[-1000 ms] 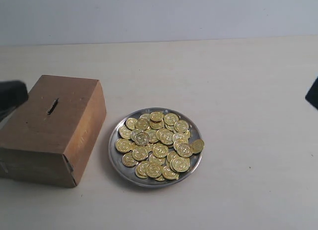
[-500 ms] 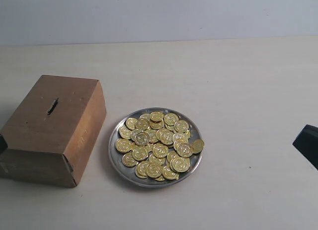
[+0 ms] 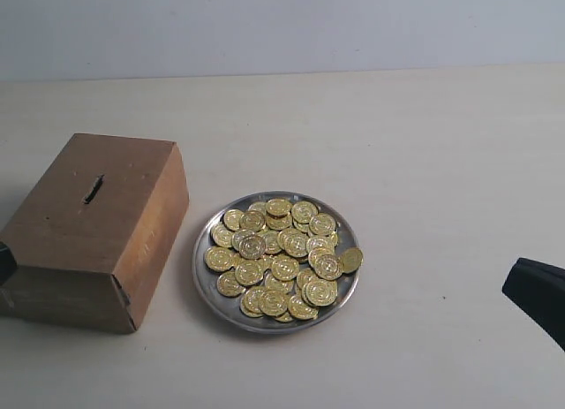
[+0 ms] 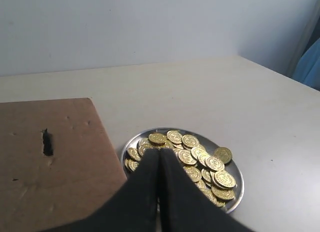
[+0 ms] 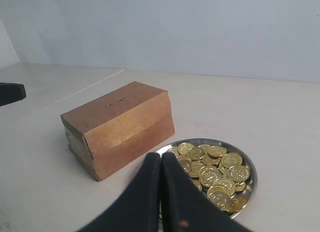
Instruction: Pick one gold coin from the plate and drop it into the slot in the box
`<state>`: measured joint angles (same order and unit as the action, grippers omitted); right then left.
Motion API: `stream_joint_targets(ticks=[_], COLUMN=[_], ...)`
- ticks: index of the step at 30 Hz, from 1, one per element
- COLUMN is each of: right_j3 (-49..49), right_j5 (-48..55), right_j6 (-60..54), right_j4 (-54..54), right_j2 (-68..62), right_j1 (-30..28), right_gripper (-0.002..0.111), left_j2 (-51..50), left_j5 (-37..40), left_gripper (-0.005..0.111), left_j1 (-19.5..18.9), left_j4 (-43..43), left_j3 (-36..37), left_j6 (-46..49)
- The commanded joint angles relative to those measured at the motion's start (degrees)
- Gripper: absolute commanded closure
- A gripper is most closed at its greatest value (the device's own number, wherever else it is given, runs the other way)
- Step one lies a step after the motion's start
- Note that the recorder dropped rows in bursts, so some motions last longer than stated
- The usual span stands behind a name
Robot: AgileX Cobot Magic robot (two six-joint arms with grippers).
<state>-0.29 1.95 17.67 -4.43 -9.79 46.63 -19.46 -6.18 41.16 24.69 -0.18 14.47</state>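
Note:
The brown cardboard box [image 3: 97, 228] stands at the left, with its dark slot [image 3: 93, 189] in the top face. Beside it on the right, the silver plate [image 3: 202, 281] holds a heap of gold coins [image 3: 282, 254]. My left gripper [image 4: 160, 155] is shut and empty; its fingers hang off to the left of the box [image 4: 50, 182]. Just a dark sliver of it [image 3: 3, 261] shows at the exterior view's left edge. My right gripper [image 5: 161, 157] is also shut and empty, short of the plate [image 5: 253, 179]. It pokes in at the right edge [image 3: 537, 292].
Bare pale tabletop [image 3: 397, 135] lies behind and to the right of the plate, with a plain wall beyond it. One coin [image 3: 351, 260] rests on the plate's right rim. The left arm's dark tip [image 5: 10, 91] shows to the left of the box in the right wrist view.
The left gripper has drawn back off the box's left side to the frame edge. The right gripper has slid down the right edge and a little further into view.

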Motion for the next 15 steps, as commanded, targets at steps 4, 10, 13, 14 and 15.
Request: stream_joint_targets(ticks=[4,10,13,14,15], right_j3=[0.29,0.29,0.29,0.29,0.29], right_j5=[-0.7,-0.7,-0.7,-0.7,-0.7], right_j6=[0.49,0.49,0.49,0.49,0.49], right_j4=[-0.02,-0.02,-0.02,-0.02,-0.02], right_j2=[0.46,0.46,1.85,2.36,3.06], right_j1=[-0.03,-0.03,-1.18,-2.73,-5.07], right_gripper=[0.108,0.108,0.108,0.108,0.108], left_j2=[0.22,1.12,4.09,5.05,6.47], left_j5=[-0.22,-0.07,0.5,0.5,0.5], left_gripper=[0.105,0.105,0.105,0.105,0.105], left_j1=[0.41,0.41,-3.53,-5.14,-7.38], left_j4=[-0.32,-0.32,-0.32,-0.32,-0.32], left_j3=[0.18,0.18,0.18,0.18,0.18], left_j6=[-0.13,-0.05,-0.05,-0.05,-0.05])
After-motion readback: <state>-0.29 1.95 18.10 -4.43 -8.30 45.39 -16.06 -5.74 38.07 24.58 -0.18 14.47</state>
